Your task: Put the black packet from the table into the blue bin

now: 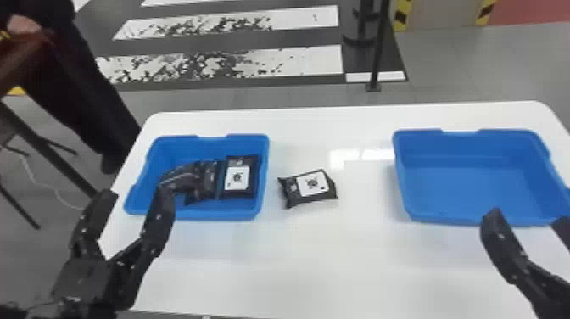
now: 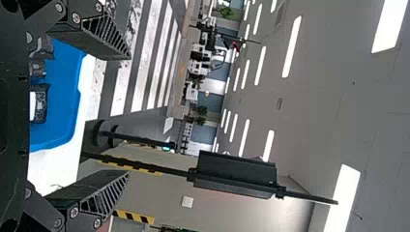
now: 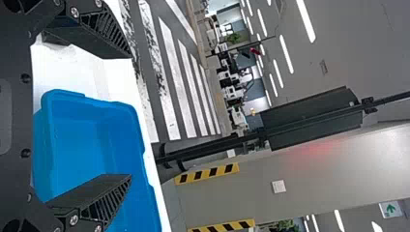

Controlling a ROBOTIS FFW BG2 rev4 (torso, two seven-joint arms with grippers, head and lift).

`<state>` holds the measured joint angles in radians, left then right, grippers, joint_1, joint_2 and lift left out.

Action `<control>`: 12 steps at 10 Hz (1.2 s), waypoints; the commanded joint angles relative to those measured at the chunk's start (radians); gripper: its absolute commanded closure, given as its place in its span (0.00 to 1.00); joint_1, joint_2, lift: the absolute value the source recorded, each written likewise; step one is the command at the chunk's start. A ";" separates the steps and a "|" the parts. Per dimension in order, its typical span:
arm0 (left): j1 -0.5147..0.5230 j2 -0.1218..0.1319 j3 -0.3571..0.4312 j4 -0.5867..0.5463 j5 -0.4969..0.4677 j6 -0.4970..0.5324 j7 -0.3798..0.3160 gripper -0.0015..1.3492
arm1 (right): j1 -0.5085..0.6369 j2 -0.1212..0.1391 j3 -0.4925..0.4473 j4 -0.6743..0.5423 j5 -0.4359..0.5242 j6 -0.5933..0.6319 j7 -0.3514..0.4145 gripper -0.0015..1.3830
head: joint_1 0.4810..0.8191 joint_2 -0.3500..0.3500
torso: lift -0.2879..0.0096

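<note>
- The black packet (image 1: 311,186) lies flat on the white table (image 1: 339,263), between the two bins and apart from both, its pale label facing up.
- The left gripper (image 1: 138,194) has its fingers spread with nothing between them, near the left-hand blue bin (image 1: 212,215), where other dark packets (image 1: 241,178) lie.
- The right gripper (image 1: 530,215) is likewise open and unladen, by the near edge of the right-hand blue bin (image 1: 466,186).
- The step in hand looks to be the approach, since the pick is still to be made.
- Next, one arm should swing inward over the packet, tip its fingers down and close across the narrower width (either arm seems able to reach).
- Which bin is meant, I cannot tell; either way, the lift needs to clear a rim before release.
</note>
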<state>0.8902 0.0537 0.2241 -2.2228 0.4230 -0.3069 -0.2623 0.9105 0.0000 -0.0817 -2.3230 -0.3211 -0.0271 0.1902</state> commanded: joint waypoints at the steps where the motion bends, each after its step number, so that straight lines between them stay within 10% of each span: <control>1: -0.002 0.000 -0.001 0.000 0.000 0.000 0.000 0.15 | 0.000 0.001 0.000 0.000 0.000 -0.002 0.000 0.10 | 0.63 0.69 | 0.60; 12: -0.201 0.038 -0.087 0.118 -0.140 0.179 -0.038 0.14 | 0.005 0.001 -0.002 -0.002 -0.010 -0.002 0.000 0.10 | 0.63 0.59 | 0.60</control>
<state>0.7167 0.0879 0.1491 -2.1183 0.3025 -0.1553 -0.3013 0.9153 0.0000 -0.0838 -2.3265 -0.3310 -0.0293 0.1902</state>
